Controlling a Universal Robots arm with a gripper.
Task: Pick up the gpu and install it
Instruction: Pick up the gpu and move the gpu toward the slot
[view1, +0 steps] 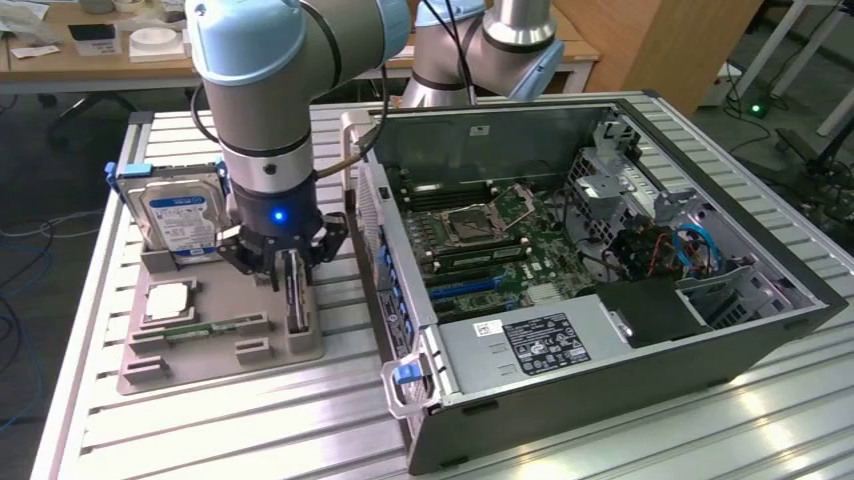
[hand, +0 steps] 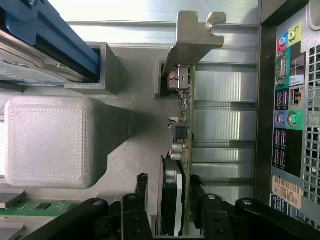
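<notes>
1. On the bench (view1: 200, 440), in the exterior view, the gpu (view1: 296, 310) stands on edge in a slot of the grey holder (view1: 200, 365), between the hard drive (view1: 180, 220) and the open computer case (view1: 747, 330). The pincer (view1: 294, 275) hangs over its top edge.
2. Seen from the wrist view, the 2 fingers (hand: 141, 182) straddle the card, open, with a slim gap on each side. Nothing is gripped.
3. Judged step: the pick-up. It calls for a square squeeze on both faces, then a straight lift clear of the slot.
</notes>
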